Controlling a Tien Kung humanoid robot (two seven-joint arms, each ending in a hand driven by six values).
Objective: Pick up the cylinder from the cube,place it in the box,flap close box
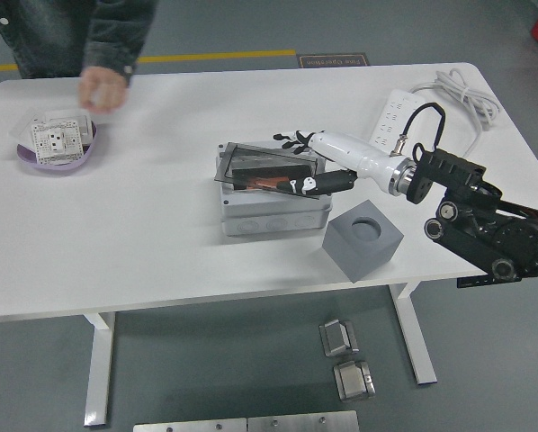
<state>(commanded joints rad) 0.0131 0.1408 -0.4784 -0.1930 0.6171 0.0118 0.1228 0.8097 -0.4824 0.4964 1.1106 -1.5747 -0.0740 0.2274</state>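
Note:
The grey box (271, 205) stands mid-table with its dark see-through flap (255, 161) lying tilted over the opening. A copper-coloured cylinder (265, 186) shows inside, under the flap. My right hand (307, 164) reaches in from the right over the box's right side, fingers (291, 140) spread at the flap's far edge and the thumb at its near right corner, holding nothing. The grey cube (363, 238) stands to the right of the box, its round top hole empty. My left hand is out of view.
A person's hand (103, 87) hovers at the far left above a purple bowl (28, 157) holding a white socket plate (55, 138). A white power strip (390, 117) and its cable lie at the far right.

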